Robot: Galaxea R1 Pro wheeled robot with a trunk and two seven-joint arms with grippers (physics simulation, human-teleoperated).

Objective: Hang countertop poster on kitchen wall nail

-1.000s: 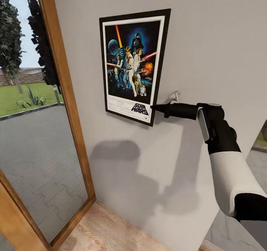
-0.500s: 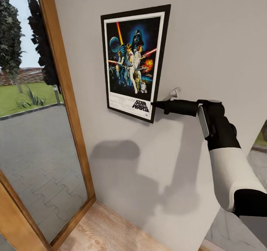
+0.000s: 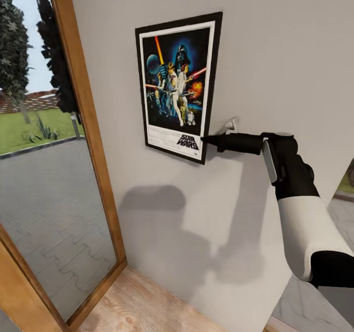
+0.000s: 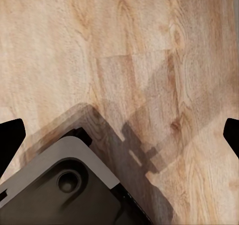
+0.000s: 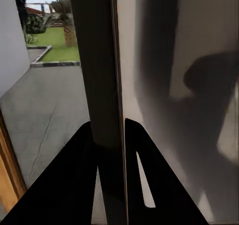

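Observation:
The poster (image 3: 177, 84) stands upright against the pale grey wall (image 3: 275, 52), framed in black with colourful figures on dark blue. My right gripper (image 3: 204, 139) is shut on its lower right corner, the arm reaching in from the right. In the right wrist view the poster's dark edge (image 5: 99, 75) runs between the two black fingers of the right gripper (image 5: 110, 130). My left gripper (image 4: 122, 132) hangs open over the wooden floor, nothing between its fingers. One wall nail is in view. The kitchen countertop is out of view.
A tall window with a wooden frame (image 3: 83, 125) fills the left, garden and paving behind it. A small pale hook-like nail (image 3: 231, 123) sticks from the wall just above my right gripper. Wooden floor (image 3: 142, 302) lies below; my base (image 4: 64, 185) shows under the left gripper.
The poster has shifted slightly right against the wall. My right gripper stayed shut on its corner, barely moving.

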